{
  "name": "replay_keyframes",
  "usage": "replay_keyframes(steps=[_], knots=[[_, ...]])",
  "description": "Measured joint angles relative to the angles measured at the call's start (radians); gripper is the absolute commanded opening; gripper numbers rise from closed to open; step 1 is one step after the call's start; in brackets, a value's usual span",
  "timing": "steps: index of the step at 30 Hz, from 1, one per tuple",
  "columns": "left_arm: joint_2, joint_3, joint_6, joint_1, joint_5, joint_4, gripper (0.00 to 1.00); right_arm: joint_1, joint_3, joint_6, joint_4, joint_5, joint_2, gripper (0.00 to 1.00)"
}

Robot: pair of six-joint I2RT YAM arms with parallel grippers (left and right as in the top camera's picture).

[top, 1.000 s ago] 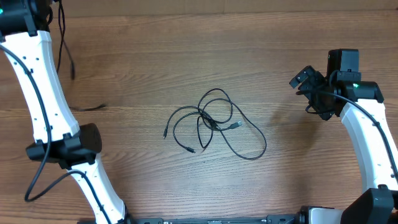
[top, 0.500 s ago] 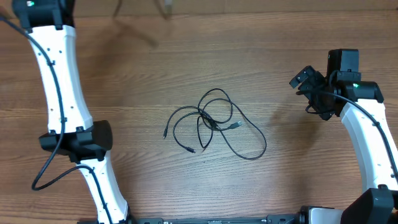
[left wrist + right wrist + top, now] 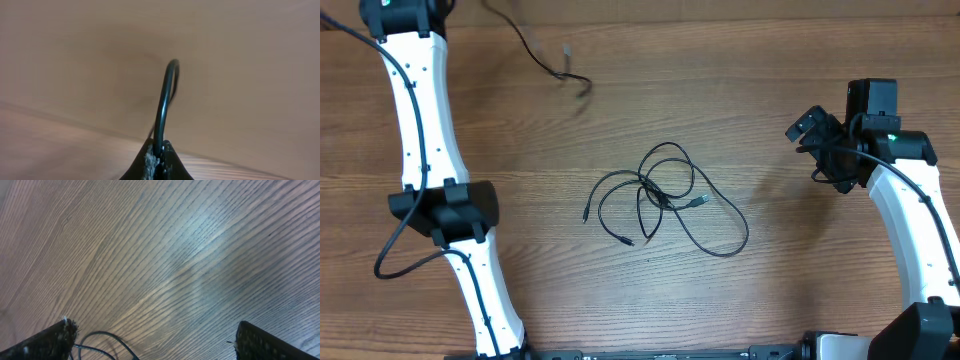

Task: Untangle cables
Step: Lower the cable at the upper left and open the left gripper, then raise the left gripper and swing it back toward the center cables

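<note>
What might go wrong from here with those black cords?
The thin cord pinched in the left gripper could slip out of its shut jaws. The other cables lie in crossed loops; tugging one strand might tighten the knot or drag the whole bundle.

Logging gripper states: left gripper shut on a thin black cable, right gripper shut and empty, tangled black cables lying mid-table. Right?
No: the right gripper is open, jaws wide apart in the right wrist view. The left gripper is shut on a thin black cable, and the tangled black cables lie mid-table.
</note>
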Motion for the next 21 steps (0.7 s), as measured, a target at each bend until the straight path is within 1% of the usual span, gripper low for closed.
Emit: replay_keyframes(steps=[3, 5, 7, 8, 10, 12, 13, 18, 21], knots=[[0.051, 0.000, 0.092, 0.059, -0.104, -0.031, 0.04, 0.000, 0.000, 0.000, 0.000, 0.000, 0.000, 1.00], [0.083, 0.000, 0.153, 0.119, -0.216, -0.064, 0.04, 0.000, 0.000, 0.000, 0.000, 0.000, 0.000, 1.00], [0.092, 0.000, 0.181, 0.177, -0.309, -0.076, 0.06, 0.000, 0.000, 0.000, 0.000, 0.000, 0.000, 1.00], [0.092, 0.000, 0.187, 0.197, -0.338, -0.077, 0.38, 0.000, 0.000, 0.000, 0.000, 0.000, 0.000, 1.00], [0.092, 0.000, 0.209, 0.249, -0.386, -0.095, 0.76, 0.000, 0.000, 0.000, 0.000, 0.000, 0.000, 1.00], [0.092, 0.000, 0.209, 0.282, -0.382, -0.136, 0.96, 0.000, 0.000, 0.000, 0.000, 0.000, 0.000, 1.00], [0.092, 0.000, 0.209, 0.292, -0.370, -0.153, 1.00, 0.000, 0.000, 0.000, 0.000, 0.000, 0.000, 1.00], [0.092, 0.000, 0.198, 0.291, -0.267, -0.210, 1.00, 0.000, 0.000, 0.000, 0.000, 0.000, 0.000, 1.00], [0.092, -0.010, 0.150, 0.268, -0.172, -0.259, 1.00, 0.000, 0.000, 0.000, 0.000, 0.000, 0.000, 1.00]])
